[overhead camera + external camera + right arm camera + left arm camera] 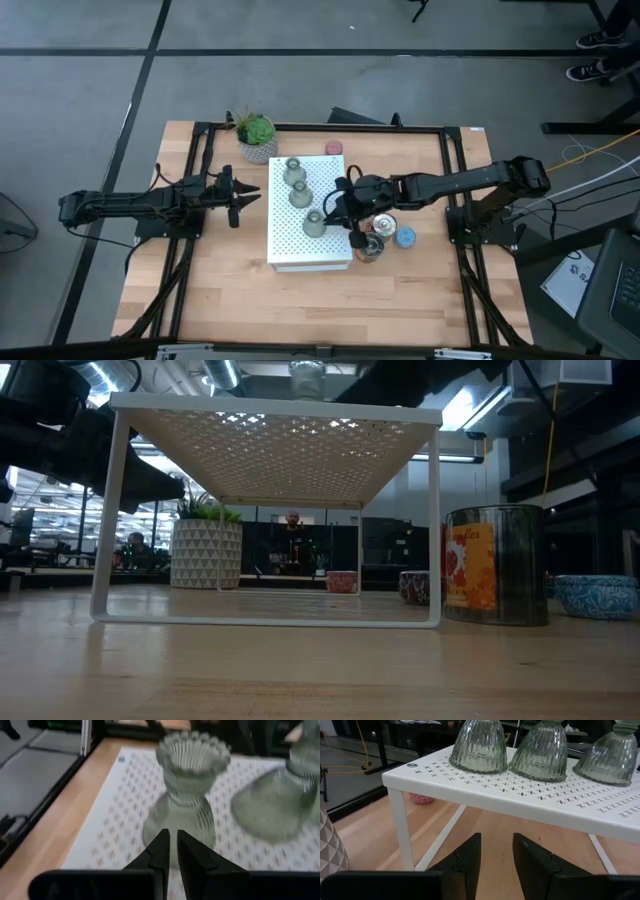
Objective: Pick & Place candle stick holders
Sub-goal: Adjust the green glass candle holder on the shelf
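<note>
Three ribbed olive-green glass candle stick holders point(301, 195) already stand in a row on top of the white perforated shelf point(285, 250), so we'd call that part done. Left on the desk point(230, 290) just beside the shelf's right edge: one shiny metal can with an orange label point(496, 565), another small round one point(385, 223) touching it, a blue one point(405, 237), plus a pink one point(334, 148) at the far edge by the potted plant point(258, 135). Our right gripper point(347, 208) hovers over the nearest glass holder, jaws clenched on nothing. The left gripper point(250, 195) waits off the shelf's left side, jaws slightly parted, empty.
</note>
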{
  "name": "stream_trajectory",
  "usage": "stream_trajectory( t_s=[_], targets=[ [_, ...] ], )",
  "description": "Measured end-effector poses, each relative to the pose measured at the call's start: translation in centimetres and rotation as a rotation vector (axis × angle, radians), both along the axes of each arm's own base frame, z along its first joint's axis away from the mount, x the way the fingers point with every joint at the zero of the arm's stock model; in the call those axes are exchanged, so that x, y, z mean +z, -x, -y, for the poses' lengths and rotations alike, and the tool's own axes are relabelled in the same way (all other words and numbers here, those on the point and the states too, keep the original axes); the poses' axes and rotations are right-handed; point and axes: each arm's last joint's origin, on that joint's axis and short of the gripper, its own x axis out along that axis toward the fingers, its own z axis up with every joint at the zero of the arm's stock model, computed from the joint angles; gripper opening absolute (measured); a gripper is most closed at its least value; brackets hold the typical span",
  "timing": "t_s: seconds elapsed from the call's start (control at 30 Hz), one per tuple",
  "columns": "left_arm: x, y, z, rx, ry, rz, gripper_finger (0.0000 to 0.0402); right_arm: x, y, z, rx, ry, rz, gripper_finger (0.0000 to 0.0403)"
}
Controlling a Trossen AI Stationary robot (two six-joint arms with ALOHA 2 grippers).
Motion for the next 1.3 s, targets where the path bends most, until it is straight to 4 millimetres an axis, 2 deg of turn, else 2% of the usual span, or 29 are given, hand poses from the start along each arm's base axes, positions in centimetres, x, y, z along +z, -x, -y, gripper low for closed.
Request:
stream_trajectory(
  t_s=[0.17, 0.53, 0.63, 0.83, 1.1, 1.3],
  targets=[
    [0.0, 0.0, 0.0, 0.000, 0.000, 0.000, 0.0107, -1.2, -1.1, -0.1, 0.000, 0.001, 0.013, 0.0038],
    [0.0, 0.0, 0.0, 0.000, 0.000, 0.000, 0.0107, -1.2, -2.4, -0.2, 0.000, -0.010, 0.132, 0.0038],
    [0.0, 0.0, 0.0, 0.000, 0.000, 0.000, 0.0107, -1.5, -2.4, -0.2, 0.000, -0.007, 0.099, 0.0038],
    [0.0, 0.0, 0.0, 0.000, 0.000, -0.001, 0.0107, -1.1, -1.6, -0.3, -0.019, -0.041, 0.051, 0.0038],
    [0.0, 0.0, 0.0, 0.000, 0.000, 0.000, 0.0107, -1.9, -2.1, -1.9, -0.007, -0.042, 0.058, 0.0038],
    [0.0, 0.0, 0.0, 0.000, 0.000, 0.000, 0.0107, -1.7, -2.2, -2.7, -0.051, -0.008, 0.098, 0.0038]
  ],
)
